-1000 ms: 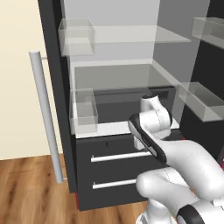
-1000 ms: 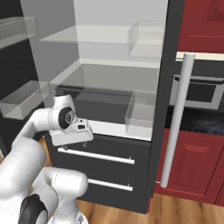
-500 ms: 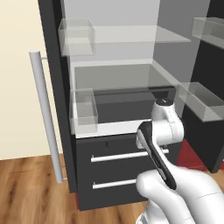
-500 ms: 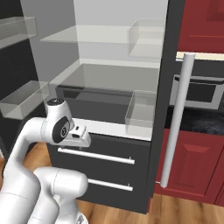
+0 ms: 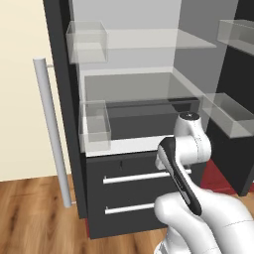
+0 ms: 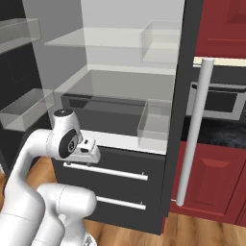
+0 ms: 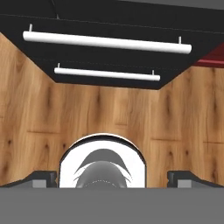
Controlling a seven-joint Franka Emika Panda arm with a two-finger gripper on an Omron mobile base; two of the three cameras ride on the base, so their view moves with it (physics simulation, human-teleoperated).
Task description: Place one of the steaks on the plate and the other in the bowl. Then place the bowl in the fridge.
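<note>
Before the base stands the fridge (image 5: 139,124) with both doors swung wide, its long silver bar handles (image 5: 52,134) out at either side; clear shelves (image 5: 149,42) and clear door bins (image 5: 94,124) show inside, and I cannot make out a bowl or any steak on them from the base views; below the white ledge sit two dark drawers (image 5: 134,191), each with a horizontal silver pull; red cabinets (image 6: 216,173) and a dark oven front (image 6: 218,98) lie to the right of the fridge; wooden floor (image 5: 34,213) runs under everything; the white arm (image 5: 191,149) is folded low in front of the drawers, its wrist turned downward; in the hand view the gripper (image 7: 112,177) looks down at the floor planks, with the two drawer pulls (image 7: 107,41) near the top; its fingertips (image 7: 41,177) sit far apart at the lower corners, spread wide and grasping nothing.
</note>
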